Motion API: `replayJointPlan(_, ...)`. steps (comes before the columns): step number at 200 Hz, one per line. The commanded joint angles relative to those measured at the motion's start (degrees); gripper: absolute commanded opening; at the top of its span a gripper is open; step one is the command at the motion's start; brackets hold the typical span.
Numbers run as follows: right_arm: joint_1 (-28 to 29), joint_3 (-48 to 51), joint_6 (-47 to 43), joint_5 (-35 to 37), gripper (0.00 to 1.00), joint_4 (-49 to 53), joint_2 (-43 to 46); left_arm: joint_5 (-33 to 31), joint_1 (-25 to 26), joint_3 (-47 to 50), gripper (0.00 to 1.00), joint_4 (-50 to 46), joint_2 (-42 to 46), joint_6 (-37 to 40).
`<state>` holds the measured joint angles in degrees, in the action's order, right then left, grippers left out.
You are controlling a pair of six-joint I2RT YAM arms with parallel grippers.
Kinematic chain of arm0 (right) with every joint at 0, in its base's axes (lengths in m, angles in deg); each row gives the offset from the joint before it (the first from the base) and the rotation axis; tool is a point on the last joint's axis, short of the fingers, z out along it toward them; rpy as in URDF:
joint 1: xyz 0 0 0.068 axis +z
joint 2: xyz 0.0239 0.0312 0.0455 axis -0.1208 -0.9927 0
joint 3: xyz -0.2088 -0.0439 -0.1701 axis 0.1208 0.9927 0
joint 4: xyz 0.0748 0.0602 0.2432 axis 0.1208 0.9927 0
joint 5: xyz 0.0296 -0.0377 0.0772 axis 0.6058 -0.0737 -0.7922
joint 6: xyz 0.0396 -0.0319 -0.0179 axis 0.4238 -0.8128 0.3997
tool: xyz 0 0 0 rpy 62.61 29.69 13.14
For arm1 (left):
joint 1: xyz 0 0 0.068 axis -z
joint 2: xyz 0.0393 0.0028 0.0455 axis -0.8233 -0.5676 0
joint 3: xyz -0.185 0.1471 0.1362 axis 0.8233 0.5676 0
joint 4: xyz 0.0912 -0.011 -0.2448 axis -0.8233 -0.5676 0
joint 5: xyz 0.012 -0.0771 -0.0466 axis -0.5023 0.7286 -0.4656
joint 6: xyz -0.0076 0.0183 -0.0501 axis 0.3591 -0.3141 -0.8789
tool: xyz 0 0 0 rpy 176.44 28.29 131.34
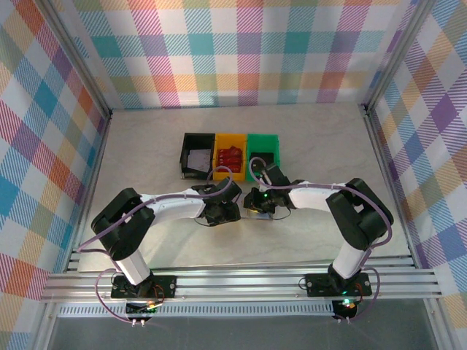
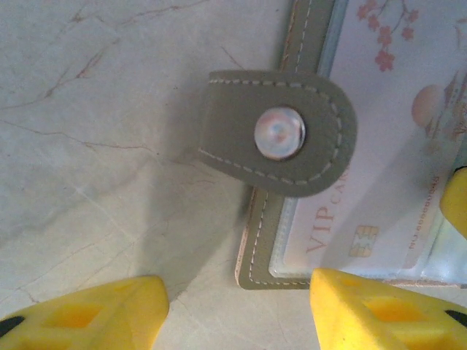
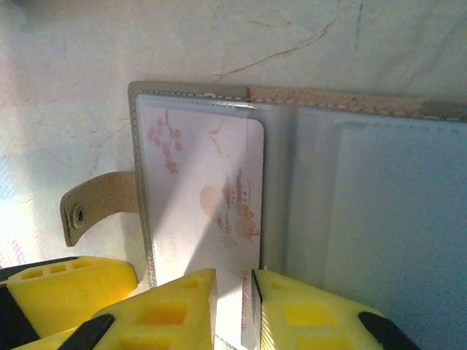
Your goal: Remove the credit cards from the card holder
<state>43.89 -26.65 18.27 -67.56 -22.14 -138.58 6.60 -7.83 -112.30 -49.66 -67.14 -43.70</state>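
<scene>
Right tool (image 3: 233, 295) part shut over the likely slick, stiff credit card (image 3: 204, 182); left tool (image 2: 233, 292) spread beside the card holder (image 2: 233, 138).

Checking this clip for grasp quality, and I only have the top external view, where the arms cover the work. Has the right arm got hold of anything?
Observer: No. The right gripper has its fingers slightly apart above the lower part of a white plastic card with pink blossom print, which sits in a clear pocket of the flat grey stitched card holder.
Operator: Is the holder open?
Observer: It lies open on the pale marbled table, and its rounded grey snap tab is unfastened.
Operator: And the left arm?
Observer: The left gripper is open, one finger over the table, the other at the holder's edge beside the tab.
</scene>
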Motion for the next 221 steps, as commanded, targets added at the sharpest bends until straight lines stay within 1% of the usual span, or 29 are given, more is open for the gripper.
replayJointPlan(1, 0.41, 1.85, -1.08, -2.34, 0.19, -4.18, -0.4, 1.1, 0.24, 4.71, 0.58, 0.1, -6.96, -0.74)
replayJointPlan(30, 0.32, 2.05, -1.13, -2.88, 0.19, -4.95, -1.16, 1.46, 0.35, 5.03, 0.58, 0.92, -8.28, -0.75)
replayJointPlan(46, 0.31, 2.04, -0.92, -1.58, 0.19, -3.84, -0.94, 1.3, 0.33, 4.79, 0.57, 0.41, -7.98, -0.63)
replayJointPlan(67, 0.25, 1.07, -0.89, 1.6, 0.19, 0.21, -0.21, -1.18, 0.31, 3.64, 0.57, -3.25, -5.03, 0.25)
replayJointPlan(81, 0.24, 0.09, -0.98, 2.98, 0.19, 3.03, -0.36, -4.44, 0.29, 1.5, 0.58, -7.64, -3.32, 1.63)
replayJointPlan(96, 0.32, -0.09, -0.94, 2.47, 0.19, 3.56, -0.75, -6.84, -0.1, -0.12, 0.59, -10.99, -2.42, 3.03)
replayJointPlan(140, 0.32, 0.49, -0.88, 0.54, 0.18, 2.13, -0.7, -8.79, -3.09, -2.1, 0.59, -14.57, 0.46, 5.45)
replayJointPlan(167, 0.27, 0.64, -0.98, 0.75, 0.18, 2.84, -0.06, -12.68, -3.87, -3.78, 0.6, -18.06, 2.74, 6.19)
replayJointPlan(194, 0.32, 0.84, -0.91, 0.06, 0.18, 2.6, 0.31, -11.33, -4.37, -4.24, 0.61, -17.38, 1.97, 6.5)
replayJointPlan(221, 0.32, 0.86, -1.07, -0.93, 0.18, 2.55, 0.59, -7.57, -4.42, -4.5, 0.6, -14.46, 1.95, 6.16)
